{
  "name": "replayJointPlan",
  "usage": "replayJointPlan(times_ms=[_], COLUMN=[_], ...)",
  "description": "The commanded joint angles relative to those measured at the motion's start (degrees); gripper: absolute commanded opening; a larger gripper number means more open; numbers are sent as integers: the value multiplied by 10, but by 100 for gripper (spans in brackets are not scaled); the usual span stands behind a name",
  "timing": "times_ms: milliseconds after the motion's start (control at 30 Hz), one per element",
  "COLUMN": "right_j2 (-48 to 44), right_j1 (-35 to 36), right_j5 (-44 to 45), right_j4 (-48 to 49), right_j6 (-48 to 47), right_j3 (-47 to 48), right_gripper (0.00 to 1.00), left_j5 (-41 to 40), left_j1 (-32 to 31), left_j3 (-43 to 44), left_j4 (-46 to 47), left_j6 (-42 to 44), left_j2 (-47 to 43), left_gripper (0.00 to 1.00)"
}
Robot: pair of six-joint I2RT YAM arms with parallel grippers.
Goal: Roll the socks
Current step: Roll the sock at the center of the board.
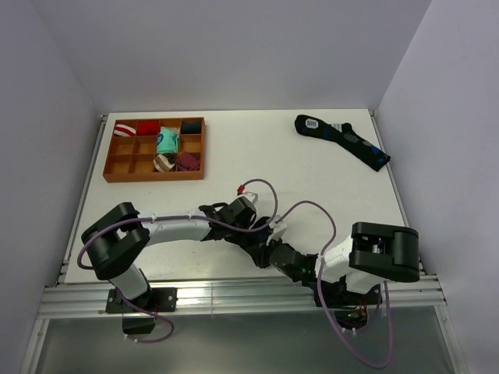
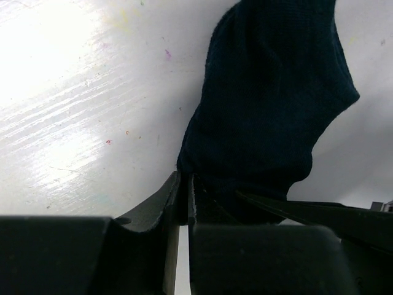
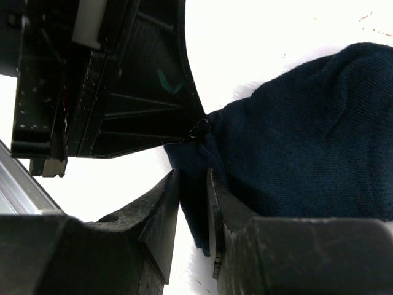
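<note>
The dark navy socks lie on the white table and fill the upper right of the left wrist view. My left gripper is shut on the near edge of the socks, with fabric pinched between the jaws. My right gripper is closing on a corner of the same socks, and fabric hangs down between its fingers. In the top view the two grippers, left and right, meet near the table's front middle and hide the socks.
An orange compartment tray with colourful sock bundles stands at the back left. A longer black sock with blue patches and a white label lies at the back right. The left gripper's body is close above my right fingers.
</note>
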Motion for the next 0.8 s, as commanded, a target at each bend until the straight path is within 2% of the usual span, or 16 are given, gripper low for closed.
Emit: replayJointPlan(times_ms=[0, 200, 333, 600, 767], right_j2=[32, 52, 60, 59, 47], right_j1=[11, 16, 15, 9, -23], right_j5=[12, 10, -1, -53, -102], right_j4=[-83, -86, -67, -18, -30], right_j6=[15, 28, 43, 84, 110], right_j3=[1, 2, -7, -38, -45], right_gripper=[30, 17, 14, 13, 13], left_j5=[36, 47, 23, -34, -52], left_j1=[7, 12, 16, 21, 23], left_j3=[-6, -11, -13, -37, -68], left_j4=[22, 30, 22, 24, 42], left_j6=[-14, -26, -31, -48, -54], left_j2=[-14, -29, -44, -87, -116], left_gripper=[13, 18, 23, 29, 32])
